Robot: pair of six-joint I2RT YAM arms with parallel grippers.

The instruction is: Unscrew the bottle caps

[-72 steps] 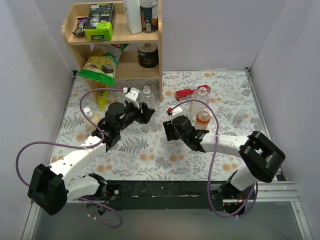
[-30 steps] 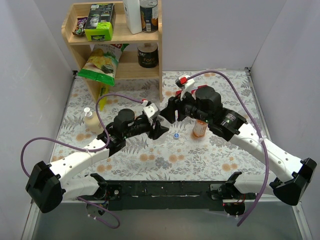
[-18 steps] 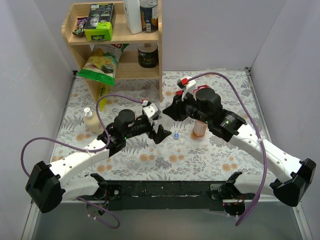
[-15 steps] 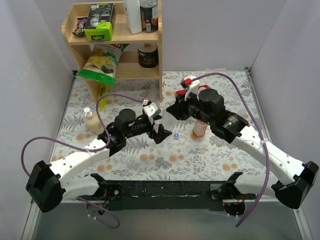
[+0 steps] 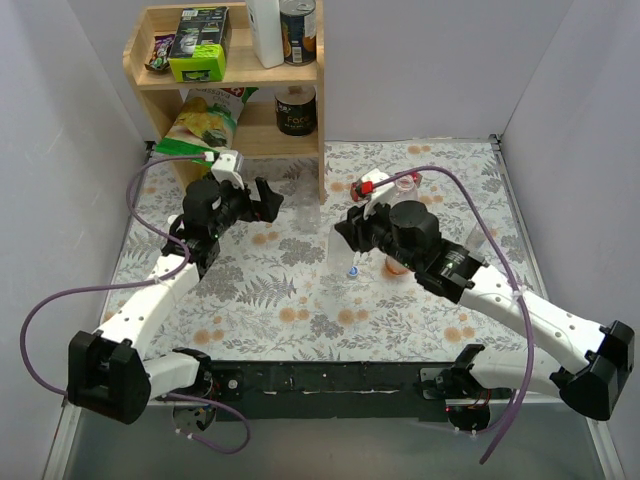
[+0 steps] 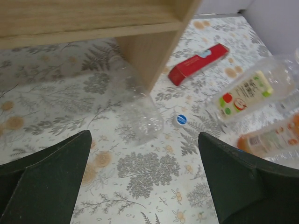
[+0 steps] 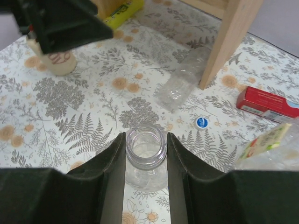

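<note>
The bottle (image 7: 145,156) sits in my right tool (image 7: 145,139), which is closed on its neck to keep it mouth-up. The mouth is bare, so this cap is off. A blue cap (image 7: 202,122) lies on the desk (image 7: 84,93) just beyond that tool, to its right. My left tool (image 5: 262,202) hangs spread wide and empty, facing a second bottle (image 6: 138,114) that lies ahead by the shelf leg (image 6: 149,56) — likely my next grab.

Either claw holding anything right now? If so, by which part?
Right claw is shut on a clear bottle, gripped at the neck just below its open, capless mouth. Left claw is open with nothing in it.
</note>
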